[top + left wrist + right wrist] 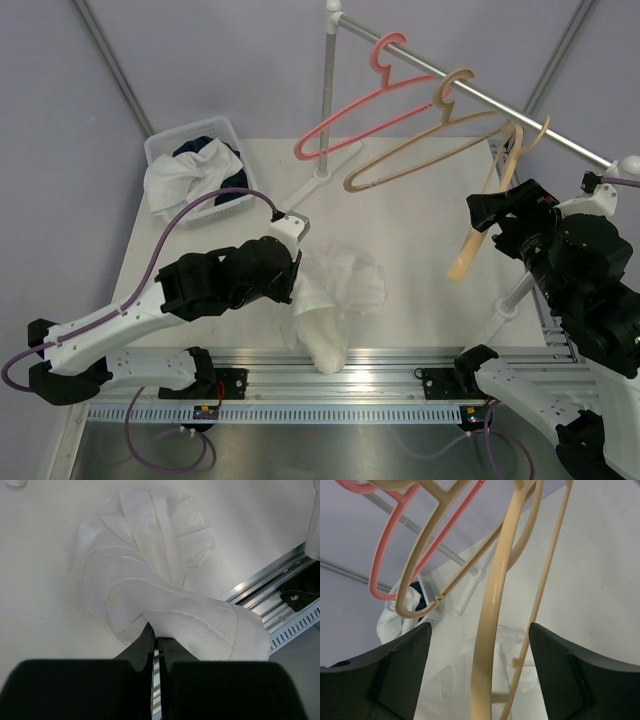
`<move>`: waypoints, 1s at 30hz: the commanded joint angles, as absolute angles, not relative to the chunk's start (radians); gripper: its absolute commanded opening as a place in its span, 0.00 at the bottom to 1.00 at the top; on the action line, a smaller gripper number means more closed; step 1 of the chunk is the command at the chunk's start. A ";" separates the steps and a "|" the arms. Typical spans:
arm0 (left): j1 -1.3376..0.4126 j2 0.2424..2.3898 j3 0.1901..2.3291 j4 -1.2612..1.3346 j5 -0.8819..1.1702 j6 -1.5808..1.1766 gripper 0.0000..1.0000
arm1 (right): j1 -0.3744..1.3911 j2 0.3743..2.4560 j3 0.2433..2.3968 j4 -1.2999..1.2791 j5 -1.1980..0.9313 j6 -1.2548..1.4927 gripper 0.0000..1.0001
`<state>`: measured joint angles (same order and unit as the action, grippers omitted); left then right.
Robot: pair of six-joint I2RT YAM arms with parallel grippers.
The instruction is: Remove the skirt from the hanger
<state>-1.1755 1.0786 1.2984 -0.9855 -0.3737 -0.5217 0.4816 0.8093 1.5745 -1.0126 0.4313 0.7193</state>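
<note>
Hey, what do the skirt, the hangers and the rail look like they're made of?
The skirt looks like white cloth: matte, softly folded, finely ribbed. The tan hanger and pink hanger seem plastic: smooth, glossy. The rail is likely metal, with a silvery sheen.

Tan hanger (487,625) hook beyond right wrist view's upper edge; skirt (150,580) corner hidden between left jaws.

Lab robot test bench.
Grey screen walls (200,70) stand behind the clothes rail (490,97); a white table (420,240) lies beneath it, an aluminium mounting track (380,362) in front.
</note>
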 commanded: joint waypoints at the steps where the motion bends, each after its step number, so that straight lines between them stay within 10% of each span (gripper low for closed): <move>1: -1.175 1.039 1.278 -0.956 -0.373 -0.526 0.00 | 0.482 0.799 1.589 -0.982 0.359 0.680 0.91; 30: -0.825 1.192 1.094 -0.919 -0.273 -0.546 0.00 | 0.482 0.810 1.999 -1.341 0.337 0.604 0.99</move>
<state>-0.8631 1.2186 1.1397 -0.9680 -0.3073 -0.5144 0.4816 0.8280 1.9984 -1.2949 0.3477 0.6277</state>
